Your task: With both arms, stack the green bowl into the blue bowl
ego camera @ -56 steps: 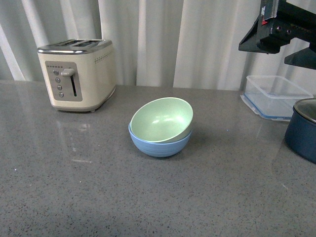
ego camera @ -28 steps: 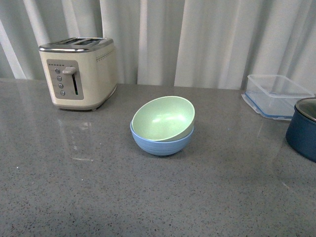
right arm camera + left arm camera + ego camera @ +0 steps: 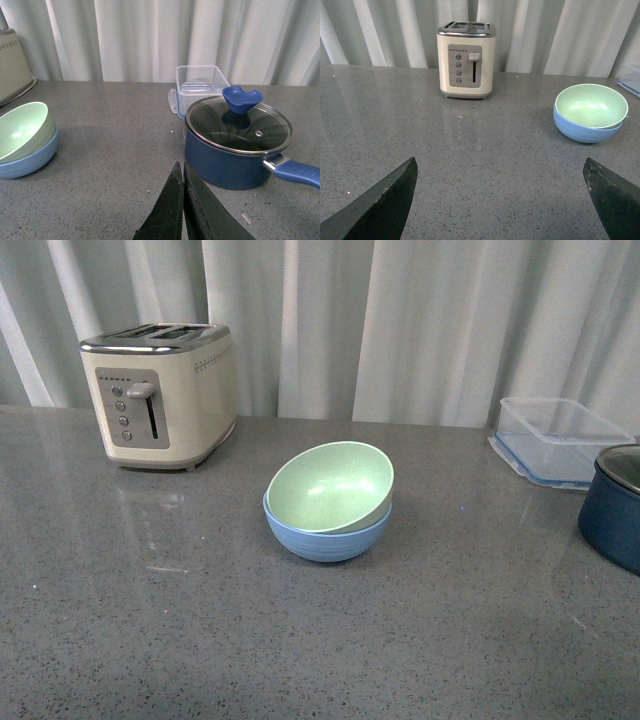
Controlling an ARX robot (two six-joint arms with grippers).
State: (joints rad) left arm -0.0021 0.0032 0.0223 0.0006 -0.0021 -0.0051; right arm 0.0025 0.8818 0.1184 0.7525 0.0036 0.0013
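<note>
Fingertips of the left gripper (image 3: 502,200) stand wide apart in the left wrist view, one dark tip at each lower corner, with nothing between them but bare grey counter (image 3: 485,165). The right gripper (image 3: 183,200) has its two black fingers pressed together, holding nothing, above the counter just in front of the navy pot (image 3: 235,150). Neither arm appears in the front view.

Out on the counter, the green bowl (image 3: 328,486) sits nested inside the blue bowl (image 3: 322,538), tilted so its rim rises higher on the side toward the robot's right and its opening faces partly toward the camera. The pair stands near the middle of the counter, well apart from both grippers.

A cream toaster (image 3: 160,395) stands at the back left by the white curtain (image 3: 400,330). The clear blue-rimmed container (image 3: 558,438) sits at the back right, with the glass-lidded pot just in front of it.
</note>
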